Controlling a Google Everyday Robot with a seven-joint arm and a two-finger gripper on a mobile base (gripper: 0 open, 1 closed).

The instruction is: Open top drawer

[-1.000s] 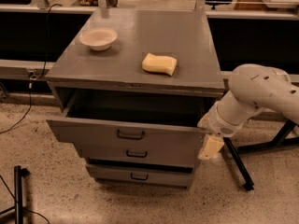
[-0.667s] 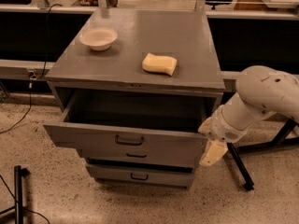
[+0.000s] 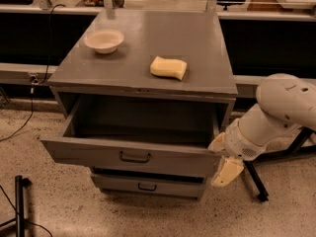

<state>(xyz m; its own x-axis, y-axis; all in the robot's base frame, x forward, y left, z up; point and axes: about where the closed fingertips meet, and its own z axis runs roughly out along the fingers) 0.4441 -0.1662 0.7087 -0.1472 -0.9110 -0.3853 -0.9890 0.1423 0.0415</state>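
The top drawer (image 3: 98, 154) of the grey metal cabinet (image 3: 148, 43) stands pulled out towards me. Its deep grey inside shows, and its small dark pull handle (image 3: 134, 157) sits at the centre of the wide flat front. My gripper (image 3: 221, 158), cream-coloured at the end of the white arm (image 3: 281, 110), is at the right end of the drawer's front, touching or very close to that corner. A shallower drawer (image 3: 170, 187) with a like handle shows below, nearly shut.
A white bowl (image 3: 104, 40) and a yellow sponge (image 3: 169, 67) lie on the cabinet top. A black stand leg (image 3: 256, 184) runs along the floor behind my arm on the right. A black pole (image 3: 19, 201) stands at lower left, and a cable (image 3: 27, 117) trails along the floor at left.
The top drawer has slid further out towards me. My gripper and arm have moved with its right corner, forward.
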